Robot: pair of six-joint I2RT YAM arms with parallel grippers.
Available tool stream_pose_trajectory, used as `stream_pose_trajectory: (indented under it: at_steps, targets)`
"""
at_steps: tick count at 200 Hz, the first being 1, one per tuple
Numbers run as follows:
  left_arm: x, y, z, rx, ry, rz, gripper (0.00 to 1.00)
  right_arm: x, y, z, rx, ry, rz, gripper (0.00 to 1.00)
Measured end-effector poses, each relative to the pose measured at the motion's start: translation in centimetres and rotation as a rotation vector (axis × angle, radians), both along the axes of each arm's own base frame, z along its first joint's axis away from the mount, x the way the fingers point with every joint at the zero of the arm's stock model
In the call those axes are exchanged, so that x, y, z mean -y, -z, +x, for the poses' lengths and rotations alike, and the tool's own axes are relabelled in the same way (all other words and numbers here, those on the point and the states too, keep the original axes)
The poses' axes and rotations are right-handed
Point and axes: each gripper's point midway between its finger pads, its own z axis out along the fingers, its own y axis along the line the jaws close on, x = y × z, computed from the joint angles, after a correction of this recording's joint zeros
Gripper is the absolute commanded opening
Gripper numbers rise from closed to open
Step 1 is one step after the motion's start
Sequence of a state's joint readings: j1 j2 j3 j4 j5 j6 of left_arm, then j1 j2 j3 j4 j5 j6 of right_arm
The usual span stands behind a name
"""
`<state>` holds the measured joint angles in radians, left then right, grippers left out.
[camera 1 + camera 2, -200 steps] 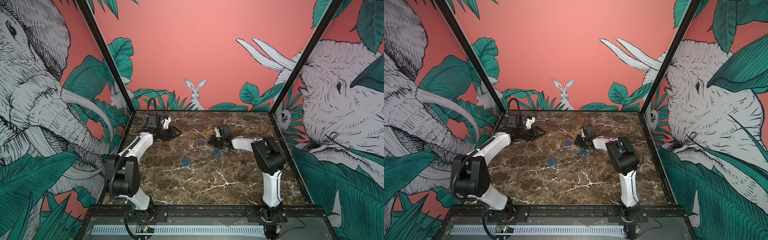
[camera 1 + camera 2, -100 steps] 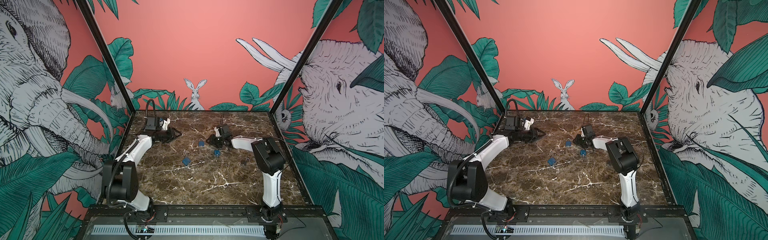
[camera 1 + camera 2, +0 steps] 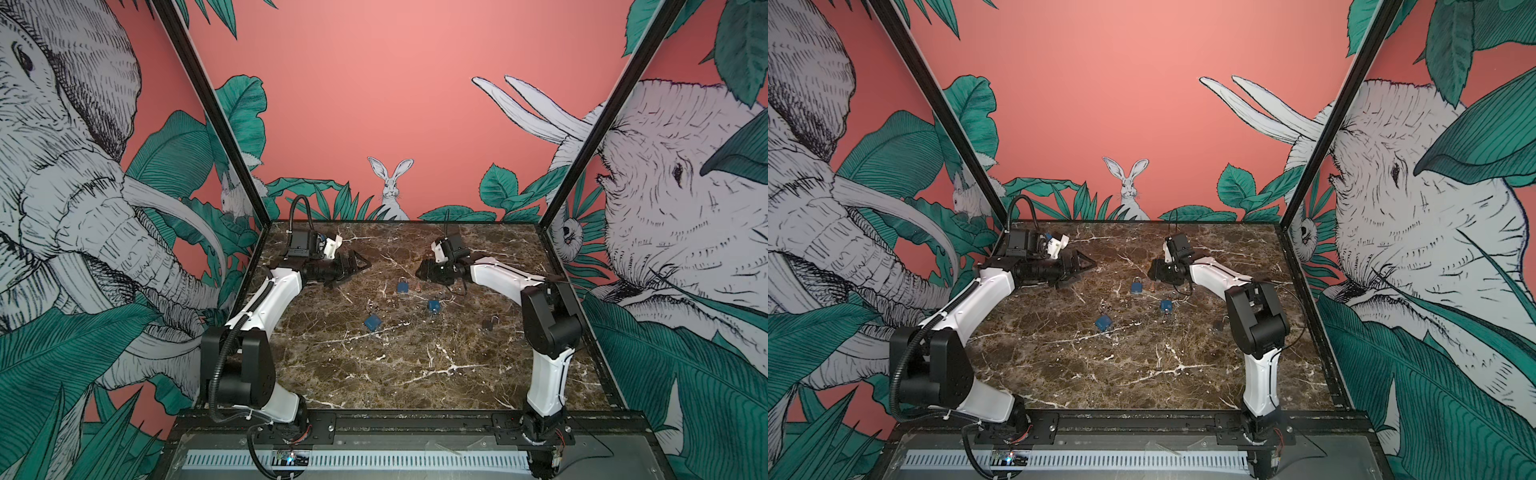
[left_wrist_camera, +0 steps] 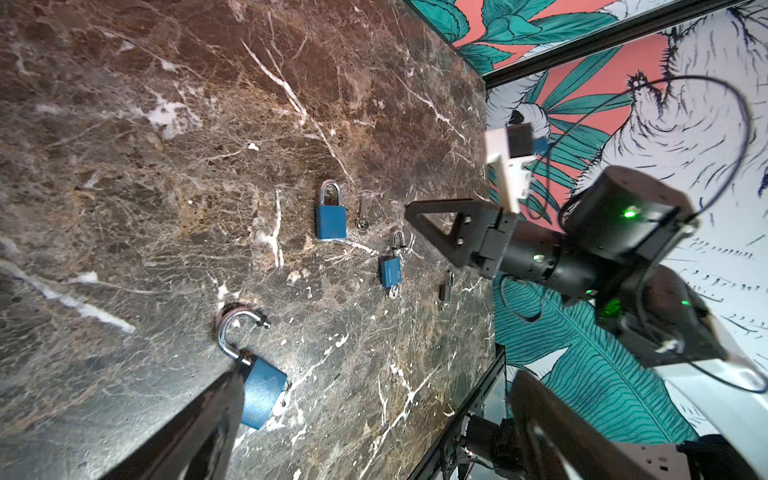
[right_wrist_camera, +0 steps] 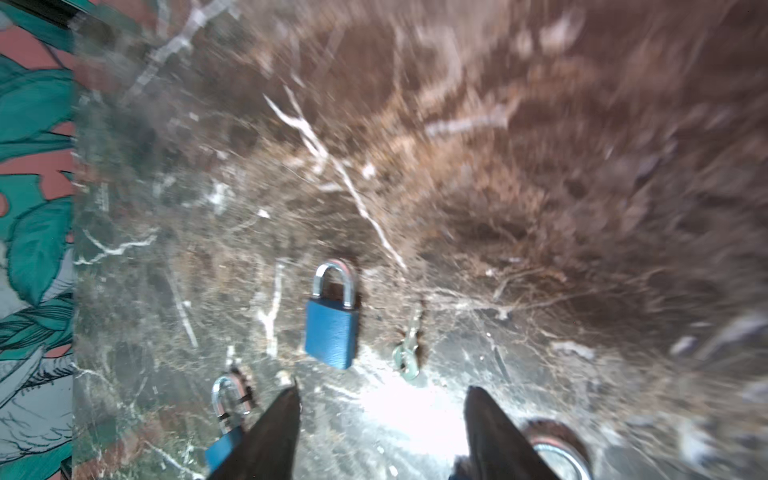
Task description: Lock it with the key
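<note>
On the left, the left gripper is seen over the back left of the marble table, its jaws spread wide and nothing held between them. The thing judged to be left for locking is the blue padlock with the open shackle. It lies flat in front of that gripper and a little to its right, toward the middle of the table. Its long axis is set roughly front to back, slightly slanted. The open shackle is turned toward the back, toward the left gripper, and the base is turned toward the front edge. In the left wrist view a silvery key appears to sit at that base, though this cannot be made out with certainty. The left gripper is judged the nearer of the two to this padlock.

Further right, a closed padlock is laid with its shackle toward the back wall. A loose key is laid just beside it, apart and nearly parallel, its blade pointed the same way. A third padlock is placed in front of these. The right gripper is held near the loose key, with jaws parted and empty. A small dark padlock is found farthest right.
</note>
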<state>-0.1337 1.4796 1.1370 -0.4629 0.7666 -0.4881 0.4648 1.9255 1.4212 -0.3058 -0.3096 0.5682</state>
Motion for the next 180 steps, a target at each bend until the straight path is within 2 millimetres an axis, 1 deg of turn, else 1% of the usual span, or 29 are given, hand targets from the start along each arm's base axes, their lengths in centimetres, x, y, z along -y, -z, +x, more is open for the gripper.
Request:
stream_pose_trajectory:
  at_steps: [23,37,51,63,78,98,120,134,142,159,180]
  targets:
    - [-0.7,0.4,-2.6,0.004,-0.016,0.02,0.99,0.1,-4.3,-1.1,0.094,-0.049,-0.018,0.99]
    - [-1.3,0.3,-4.3,0.022,-0.041,0.039,0.99,-0.5,-6.6,-2.5,0.15,-0.086,-0.028,0.99]
    - [-2.0,0.0,-5.7,0.044,-0.07,0.062,0.99,-1.3,-7.7,-4.3,0.182,-0.124,-0.046,0.99]
    - [-2.8,0.2,-6.6,0.053,-0.104,0.091,0.99,-2.2,-7.7,-6.1,0.197,-0.159,-0.08,0.99]
    - [-3.7,1.3,-7.6,0.04,-0.153,0.125,0.99,-3.2,-6.6,-8.5,0.199,-0.2,-0.132,0.99]
    - [-4.7,4.1,-9.0,-0.027,-0.203,0.164,0.99,-3.9,-3.7,-11.9,0.147,-0.261,-0.192,0.99]
    - [-5.6,7.2,-10.4,-0.114,-0.246,0.209,0.99,-3.9,-1.1,-14.2,0.098,-0.287,-0.234,0.99]
    - [-6.1,8.2,-10.9,-0.143,-0.263,0.234,0.99,-4.0,-0.1,-15.0,0.088,-0.292,-0.255,0.99]
    - [-6.3,8.6,-11.0,-0.149,-0.27,0.244,0.99,-4.5,0.2,-15.3,0.088,-0.299,-0.262,0.99]
    - [-6.4,8.7,-11.0,-0.153,-0.274,0.247,0.99,-5.9,1.2,-15.7,0.091,-0.323,-0.275,0.99]
    - [-6.6,8.8,-10.9,-0.149,-0.285,0.261,0.99,-8.2,3.1,-16.3,0.081,-0.372,-0.301,0.99]
